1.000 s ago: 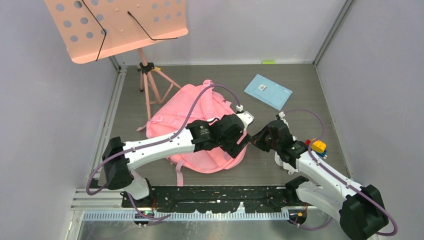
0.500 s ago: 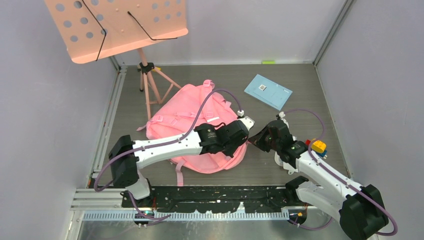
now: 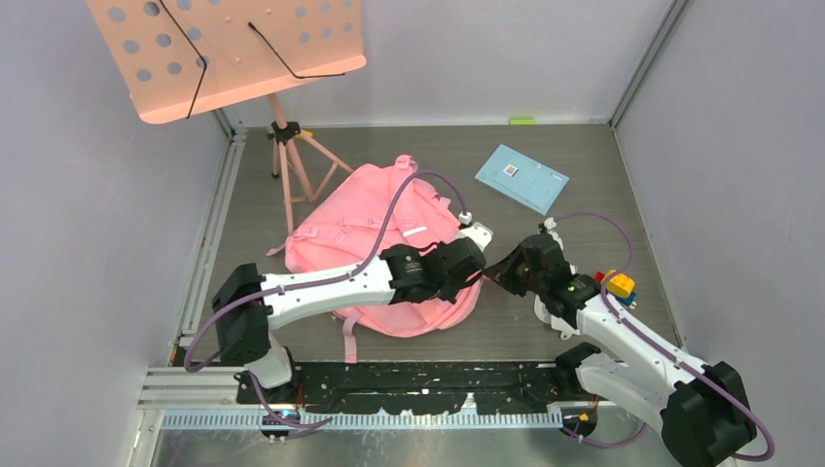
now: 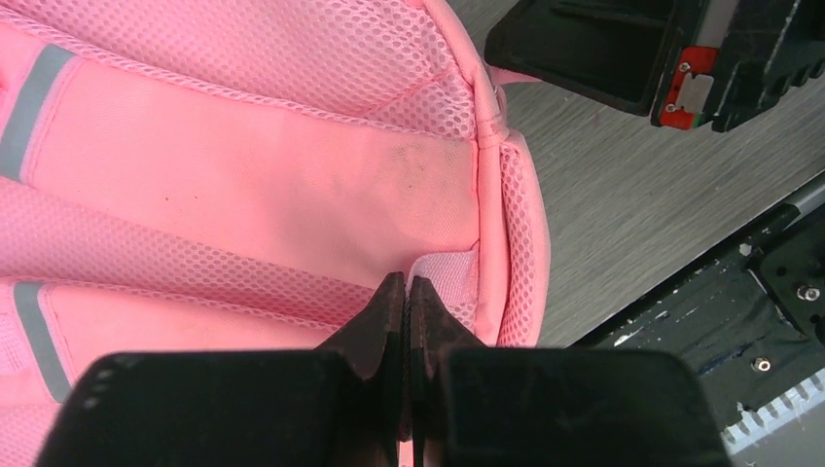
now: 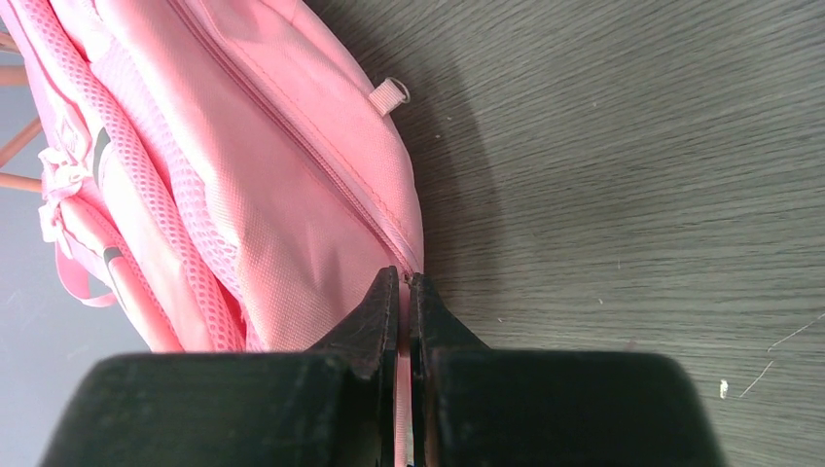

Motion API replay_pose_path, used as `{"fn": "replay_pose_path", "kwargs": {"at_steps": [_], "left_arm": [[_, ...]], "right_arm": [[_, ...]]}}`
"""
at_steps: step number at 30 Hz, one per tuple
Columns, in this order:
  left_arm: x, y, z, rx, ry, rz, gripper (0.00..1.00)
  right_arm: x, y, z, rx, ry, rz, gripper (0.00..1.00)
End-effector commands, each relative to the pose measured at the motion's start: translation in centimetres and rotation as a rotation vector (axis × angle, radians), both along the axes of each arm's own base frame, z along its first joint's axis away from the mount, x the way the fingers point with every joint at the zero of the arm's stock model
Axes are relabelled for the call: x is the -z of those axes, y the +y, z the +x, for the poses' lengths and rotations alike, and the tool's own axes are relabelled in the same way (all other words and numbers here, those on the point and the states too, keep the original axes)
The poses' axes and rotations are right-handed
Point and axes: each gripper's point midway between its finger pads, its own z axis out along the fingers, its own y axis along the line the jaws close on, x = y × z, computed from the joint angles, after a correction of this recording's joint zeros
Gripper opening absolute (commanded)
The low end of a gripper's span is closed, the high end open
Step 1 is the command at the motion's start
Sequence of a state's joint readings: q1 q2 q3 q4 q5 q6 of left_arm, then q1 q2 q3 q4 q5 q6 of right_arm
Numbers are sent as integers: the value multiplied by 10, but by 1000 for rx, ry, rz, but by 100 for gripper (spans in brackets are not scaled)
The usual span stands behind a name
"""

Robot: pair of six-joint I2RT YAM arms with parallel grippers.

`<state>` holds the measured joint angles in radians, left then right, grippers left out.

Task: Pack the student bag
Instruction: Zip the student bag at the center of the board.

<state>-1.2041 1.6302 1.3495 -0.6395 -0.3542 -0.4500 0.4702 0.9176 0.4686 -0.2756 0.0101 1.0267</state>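
The student bag (image 3: 370,233), a big soft pink backpack, lies flat on the grey table with its mesh back panel and straps facing up. My left gripper (image 3: 476,263) is at the bag's near right edge. In the left wrist view (image 4: 408,282) it is shut, its tips pinching the pale mesh at the rim of the bag (image 4: 292,165). My right gripper (image 3: 492,274) meets the same corner from the right. It is shut (image 5: 405,277) on a thin pink tab at the end of the zip line of the bag (image 5: 292,195).
A light blue book (image 3: 521,177) lies at the back right. A salmon-pink perforated music stand (image 3: 233,58) on a tripod (image 3: 292,165) stands at the back left. A small yellow, red and blue object (image 3: 618,284) sits beside the right arm. Grey walls enclose the table.
My left gripper has dropped lower onto the bag's right edge and gone from open to shut. The right arm has held still with its jaws shut.
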Motion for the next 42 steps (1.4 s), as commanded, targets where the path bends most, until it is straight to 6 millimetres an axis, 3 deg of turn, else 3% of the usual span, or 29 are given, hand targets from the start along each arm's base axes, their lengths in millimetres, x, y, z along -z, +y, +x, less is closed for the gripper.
{"fn": "replay_pose_path", "kwargs": {"at_steps": [1,12,17,27,32,36,42], "left_arm": [[-31,-10,30,-92,-115,-74,0],[-54,-24,76,-132,-130,-192,0],[-56,-18,102,-169,-135,-209,0],[-58,-13,129,-131,-174,-174,0],[-48,-10,127,-97,-167,-122,0],[-45,-6,121,-85,-160,-136,0],[-27,-3,94,-3,-89,-180,0]], "right_arm": [[7,-19,-6,55,17,-68,0],[10,-24,-14,69,36,-72,0],[6,-29,-14,86,34,-88,1],[-49,-41,-3,173,-104,-59,1],[-76,-56,-9,182,-169,-109,0],[-86,-70,-12,168,-237,-190,1],[-110,-74,-12,93,-397,-244,1]]}}
